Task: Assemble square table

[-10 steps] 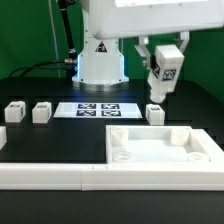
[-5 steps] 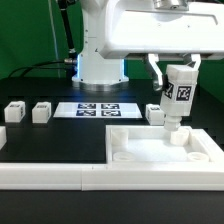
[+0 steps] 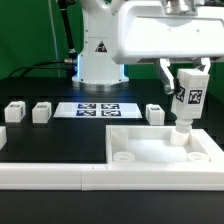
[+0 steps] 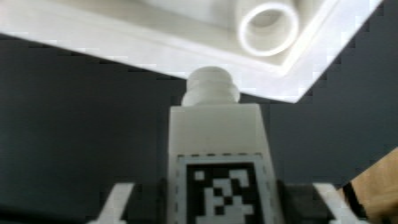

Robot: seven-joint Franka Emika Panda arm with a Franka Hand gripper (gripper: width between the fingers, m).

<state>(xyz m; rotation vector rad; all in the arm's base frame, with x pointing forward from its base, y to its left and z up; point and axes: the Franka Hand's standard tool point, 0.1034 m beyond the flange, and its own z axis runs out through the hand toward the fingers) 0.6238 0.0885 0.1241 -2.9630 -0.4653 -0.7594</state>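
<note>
Above the far corner of the tabletop slab [image 3: 150, 150] at the exterior view's right, the gripper [image 3: 188, 90] carries one leg [image 3: 188, 102] at a tilt, with its tag toward the exterior camera and its peg pointing down. Step in hand, as I read it: bringing a leg to its corner hole [image 4: 270, 28]; I see no leg mounted on the slab. The pincer stands at a moderate width, its two fingers [image 3: 165, 78] clamped on opposite sides of the leg. Arm pose: the wrist points down at a slant and the hand is tilted, with the peg tip close to the slab's rim; I cannot tell from either view whether it touches. In the wrist view the peg tip lies short of the hole, at the slab's edge, so peg and hole are not yet in line. The next move, in my judgement, calls for a small sideways shift to centre the peg over the hole, then a straight descent and a turn to seat it, bringing the leg plumb so the peg does not catch the rim. The slab lies on the black table [image 3: 60, 140], between the L-shaped rail [image 3: 50, 175] in front and the marker board [image 3: 98, 109] behind; three further legs [image 3: 41, 112] wait on the table, one just beyond the slab.
</note>
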